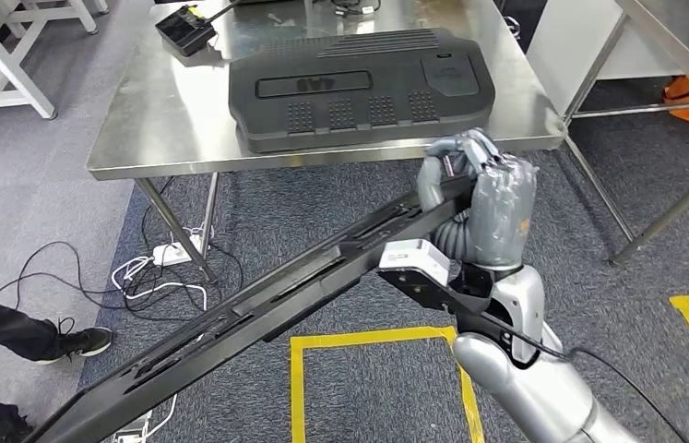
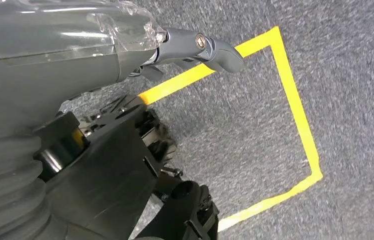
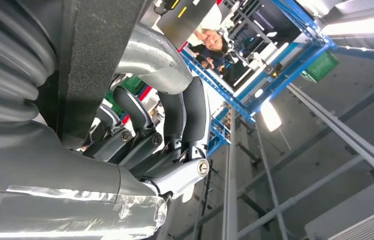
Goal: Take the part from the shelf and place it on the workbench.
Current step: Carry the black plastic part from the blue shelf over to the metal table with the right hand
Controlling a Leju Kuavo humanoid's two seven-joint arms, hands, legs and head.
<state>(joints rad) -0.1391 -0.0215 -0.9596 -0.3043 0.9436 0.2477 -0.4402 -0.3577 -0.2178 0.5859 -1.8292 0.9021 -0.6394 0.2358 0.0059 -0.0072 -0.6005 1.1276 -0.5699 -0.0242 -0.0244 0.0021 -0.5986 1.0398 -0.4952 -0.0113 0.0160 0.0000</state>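
**A:** Where does the part stand against the workbench (image 1: 165, 120)?

**B:** The right hand (image 1: 481, 198) is clenched around one end of the long black part (image 1: 267, 300), just short of the workbench's near edge. From there the part reaches away from the workbench, roughly level, toward the robot's side, so its far end hangs well clear of the workbench and high above the carpet, near a person.

**A:** And the left hand?

**B:** The left hand (image 2: 197, 47) hangs over the carpet by the yellow floor tape (image 2: 295, 115), with its fingers held out. It holds nothing.

**A:** So what could go wrong?

**B:** The grip is at one end only, so the long overhang may twist the part in the fingers (image 3: 184, 117) and let it slip. The far end could also swing into the person.

**A:** And at the workbench itself?

**B:** A large black cover (image 1: 359, 88) already takes up much of the near side. If the part comes in at this angle, it could strike the workbench's edge or shove that cover.
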